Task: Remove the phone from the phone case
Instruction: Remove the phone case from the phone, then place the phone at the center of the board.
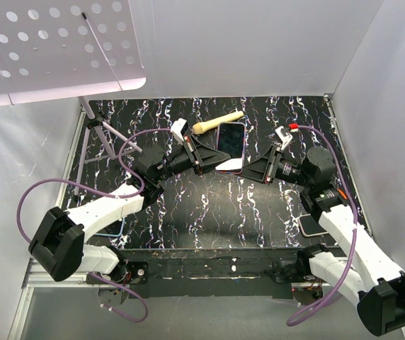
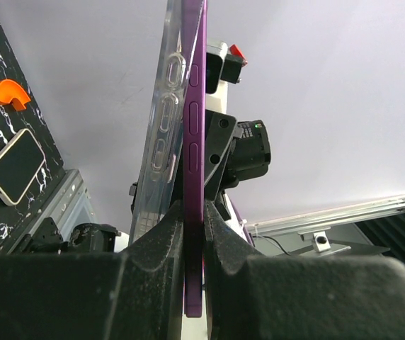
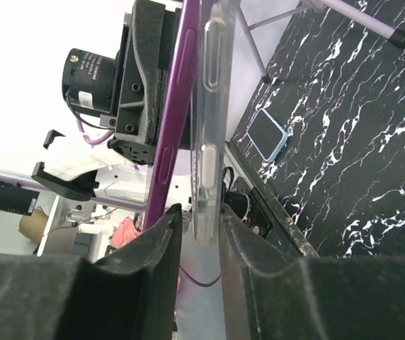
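A purple phone (image 1: 231, 142) hangs above the middle of the marbled table, held from one side. In the left wrist view my left gripper (image 2: 192, 212) is shut on the phone's purple edge (image 2: 194, 142), and the clear phone case (image 2: 161, 127) stands off to the left of the phone, partly peeled away. In the right wrist view my right gripper (image 3: 201, 212) is closing round the clear case's edge (image 3: 209, 106). The purple phone (image 3: 174, 120) runs outside that gripper's left finger. From above, the left gripper (image 1: 204, 157) and right gripper (image 1: 255, 166) face each other.
A wooden tool (image 1: 217, 122) lies behind the phone. A blue-cased phone (image 1: 110, 228) lies near the left arm, and another phone (image 1: 310, 225) near the right arm. A tripod (image 1: 96, 134) with a perforated white panel (image 1: 54, 49) stands at the back left. An orange piece (image 2: 7, 94) is on the table.
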Robot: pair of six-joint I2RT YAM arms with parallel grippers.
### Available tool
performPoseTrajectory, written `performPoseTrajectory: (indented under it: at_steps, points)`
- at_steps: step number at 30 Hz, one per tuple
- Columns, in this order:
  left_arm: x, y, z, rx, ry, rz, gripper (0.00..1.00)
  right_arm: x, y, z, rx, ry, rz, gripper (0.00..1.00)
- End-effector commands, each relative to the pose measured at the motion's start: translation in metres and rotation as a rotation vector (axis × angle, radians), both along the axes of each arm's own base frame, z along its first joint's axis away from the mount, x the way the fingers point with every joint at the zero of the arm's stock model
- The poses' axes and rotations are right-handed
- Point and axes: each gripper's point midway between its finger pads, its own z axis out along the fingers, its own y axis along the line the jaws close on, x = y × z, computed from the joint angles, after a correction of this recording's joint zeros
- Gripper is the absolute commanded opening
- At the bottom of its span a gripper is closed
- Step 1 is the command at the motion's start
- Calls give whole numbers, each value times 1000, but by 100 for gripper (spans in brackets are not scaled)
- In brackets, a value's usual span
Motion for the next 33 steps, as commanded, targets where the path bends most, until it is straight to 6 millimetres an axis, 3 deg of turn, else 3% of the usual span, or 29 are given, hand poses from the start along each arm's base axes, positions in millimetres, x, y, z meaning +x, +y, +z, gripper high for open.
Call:
performPoseTrajectory:
  at_steps: [1,3,4,6,8,11,17,20,24,27,33]
  points:
    - [-7,5,40,-81,-100,-7,0,10,8,25,9,-84,-39,27]
    - [-9,7,41,-82,-101,-6,0,19,5,7,-40,-44,-87,2]
    - [-9,8,41,-85,-101,-5,0,29,1,-3,-81,-34,-149,1]
    - [-10,10,43,-90,-102,2,0,45,-26,-69,-317,159,-336,1]
    - [-12,12,47,-93,-117,5,0,52,-58,-116,-524,254,-484,1]
    - [-14,14,48,-73,-141,19,0,47,-85,-152,-693,292,-533,1]
    - [-3,19,30,159,-245,107,0,26,-97,-162,-725,242,-524,1]
    - [8,26,15,294,-290,170,0,19,-111,-151,-761,220,-569,1]
    - [21,26,-21,372,-246,202,0,18,-125,-115,-771,155,-638,1]
    - [36,14,-58,368,-154,201,0,16,-134,-93,-788,120,-673,1]
    - [89,-17,-135,454,26,247,0,10,-139,-82,-782,93,-687,1]
